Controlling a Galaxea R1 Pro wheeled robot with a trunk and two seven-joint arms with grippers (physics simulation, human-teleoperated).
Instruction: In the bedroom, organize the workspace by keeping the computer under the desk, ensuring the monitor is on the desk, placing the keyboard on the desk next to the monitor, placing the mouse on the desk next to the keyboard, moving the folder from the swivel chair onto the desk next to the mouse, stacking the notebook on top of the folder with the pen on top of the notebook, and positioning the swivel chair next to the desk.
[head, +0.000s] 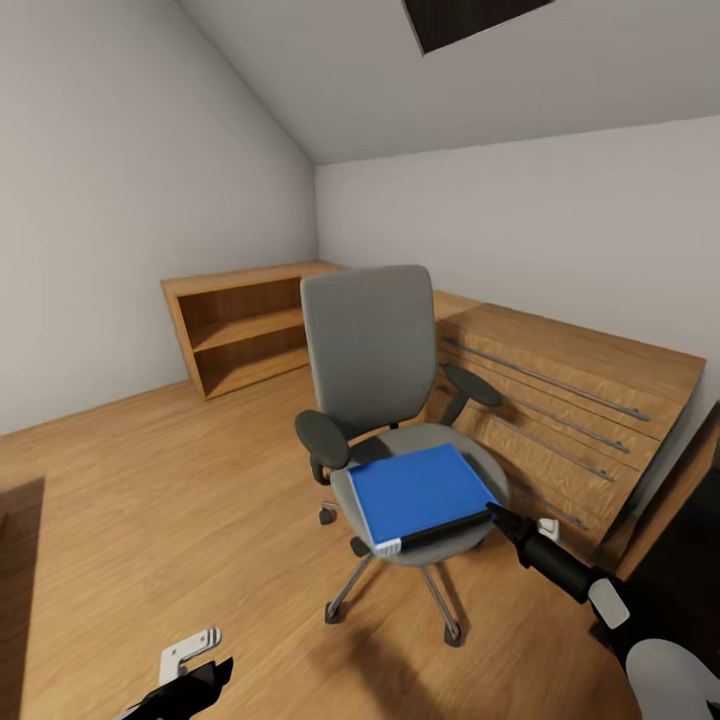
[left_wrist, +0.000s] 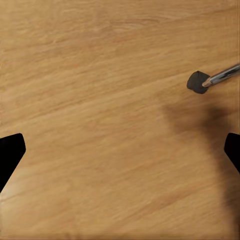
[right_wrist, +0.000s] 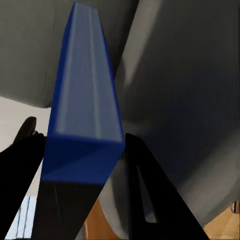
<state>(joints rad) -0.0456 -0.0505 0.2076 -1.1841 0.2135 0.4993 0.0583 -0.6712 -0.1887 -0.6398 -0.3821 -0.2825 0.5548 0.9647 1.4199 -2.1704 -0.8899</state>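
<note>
- Folder (head: 420, 492) is held just above the chair (head: 375, 345) seat, blue face up, black spine with a small white label at the near rim, toward me.
- Right pincer (head: 497, 513) is at the folder's near right corner. In the right wrist view the folder (right_wrist: 82, 125) runs edge-on between my two fingers (right_wrist: 20, 165), one on each side, corner sitting in the gap.
- Right state: jaws straddle the folder's corner. They are clamped on it, since it is up off the seat; no clear contact line in the wrist view.
- Key relation: folder extends away from the right pincer toward the backrest and to my left. I'm gripping at a corner, so most of its weight hangs off to one side of the jaws. Judgement: it will likely droop or twist on the way unless the bite is deep.
- Left pincer (head: 190, 680) hangs low over bare floor (left_wrist: 100, 100), fingers spread wide, holding nothing. A chair castor (left_wrist: 198, 82) shows in its wrist view.
- Right arm is clearly the nearer one; left is well apart from the folder.
- Oak chest (head: 570, 400) stands just behind the chair on the right, low shelf (head: 240, 335) at the far wall.
- Step in hand, as I judge it: carry the lifted folder away from the chair to the desk.
</note>
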